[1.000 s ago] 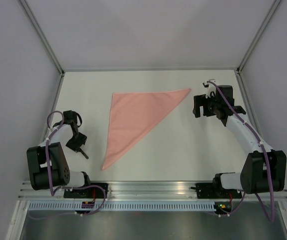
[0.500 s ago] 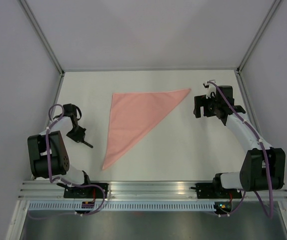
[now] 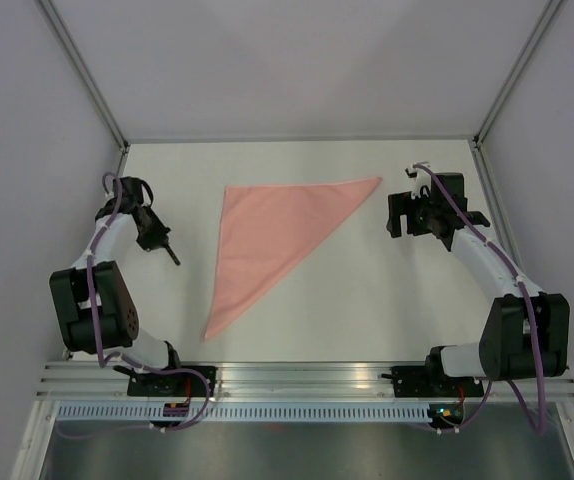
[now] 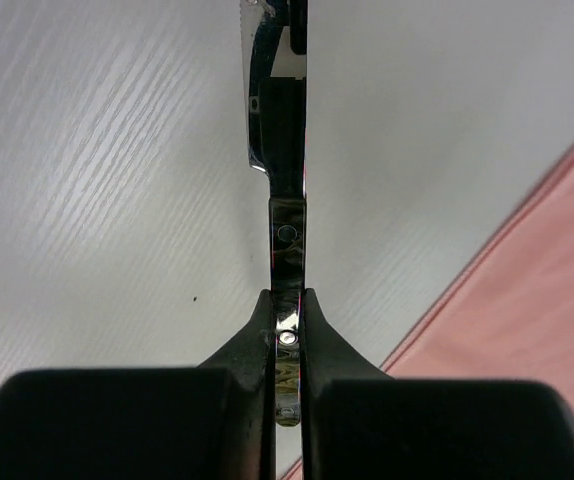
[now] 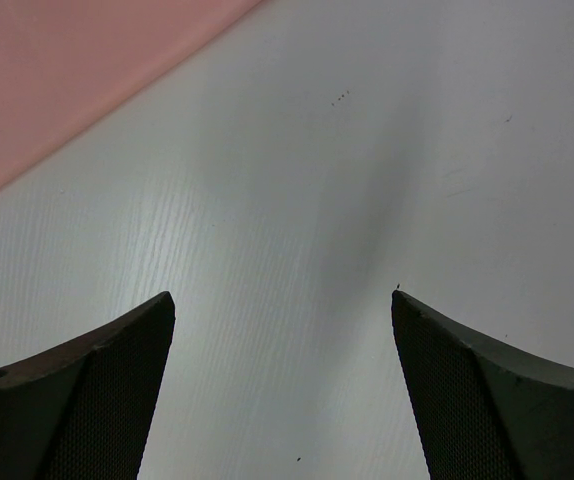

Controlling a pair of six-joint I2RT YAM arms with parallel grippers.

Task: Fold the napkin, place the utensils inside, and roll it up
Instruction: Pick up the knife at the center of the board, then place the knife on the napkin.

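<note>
Left wrist view: left gripper (image 4: 287,305) pinched tight on slim, dark grey, glossy stick-like utensils (image 4: 285,220); fold looks done, placing and rolling are left.

From the closed jaws the utensils run to the top of the frame over a white wood-grain table (image 4: 97,150). The edge of the thin, pale pink napkin (image 4: 537,290) sits at lower right, apart from them. Right wrist view: the right gripper (image 5: 282,310) has its jaws wide with nothing between them, and a pink corner shows at upper left. Top external view: the napkin lies as a flat triangle mid-frame, with no cutlery on it.
</note>
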